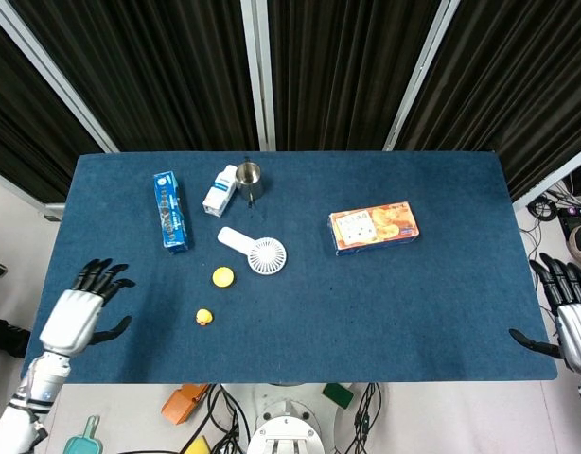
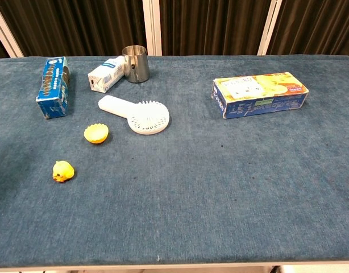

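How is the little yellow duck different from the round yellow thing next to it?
The small yellow toy duck is lumpy with an orange patch, while the round yellow scalloped cup is a flat-topped shape with a ridged edge. The duck sits nearer the table's front edge and nearer the left hand; the cup lies further back, close to the white handheld fan. Both are small, yellow and rest untouched on the blue tablecloth.

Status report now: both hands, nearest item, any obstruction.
Left robot hand open, over the table's left edge. Right robot hand open, off the right edge. Nearest the left: small yellow duck. Nothing lies between them.
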`<act>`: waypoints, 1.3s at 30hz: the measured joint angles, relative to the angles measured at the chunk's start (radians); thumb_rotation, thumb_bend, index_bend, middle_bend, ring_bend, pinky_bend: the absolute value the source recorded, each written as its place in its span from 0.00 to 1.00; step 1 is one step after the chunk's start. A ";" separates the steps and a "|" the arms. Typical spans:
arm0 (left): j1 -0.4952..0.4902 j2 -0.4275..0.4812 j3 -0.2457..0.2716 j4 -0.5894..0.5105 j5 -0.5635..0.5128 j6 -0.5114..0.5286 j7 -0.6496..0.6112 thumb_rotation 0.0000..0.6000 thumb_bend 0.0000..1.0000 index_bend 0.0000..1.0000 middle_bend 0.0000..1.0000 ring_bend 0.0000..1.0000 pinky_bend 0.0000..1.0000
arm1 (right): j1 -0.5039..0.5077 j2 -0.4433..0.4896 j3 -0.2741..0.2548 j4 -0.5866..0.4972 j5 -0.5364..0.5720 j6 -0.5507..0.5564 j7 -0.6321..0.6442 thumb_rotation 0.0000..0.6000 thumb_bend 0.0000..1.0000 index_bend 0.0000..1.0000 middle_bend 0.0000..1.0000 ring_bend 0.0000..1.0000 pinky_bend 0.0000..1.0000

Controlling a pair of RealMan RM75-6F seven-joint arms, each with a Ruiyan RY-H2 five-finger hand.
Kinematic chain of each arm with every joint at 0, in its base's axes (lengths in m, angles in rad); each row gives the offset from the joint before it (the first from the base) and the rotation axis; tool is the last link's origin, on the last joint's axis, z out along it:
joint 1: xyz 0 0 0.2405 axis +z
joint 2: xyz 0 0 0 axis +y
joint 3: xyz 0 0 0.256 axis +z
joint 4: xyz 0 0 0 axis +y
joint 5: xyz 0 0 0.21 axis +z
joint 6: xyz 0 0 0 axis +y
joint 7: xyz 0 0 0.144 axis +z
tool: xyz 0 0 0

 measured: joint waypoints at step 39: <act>-0.228 -0.334 0.016 0.202 -0.150 -0.291 0.180 1.00 0.34 0.50 0.14 0.04 0.00 | 0.009 -0.002 -0.004 -0.014 0.011 -0.029 -0.017 1.00 0.14 0.00 0.01 0.00 0.03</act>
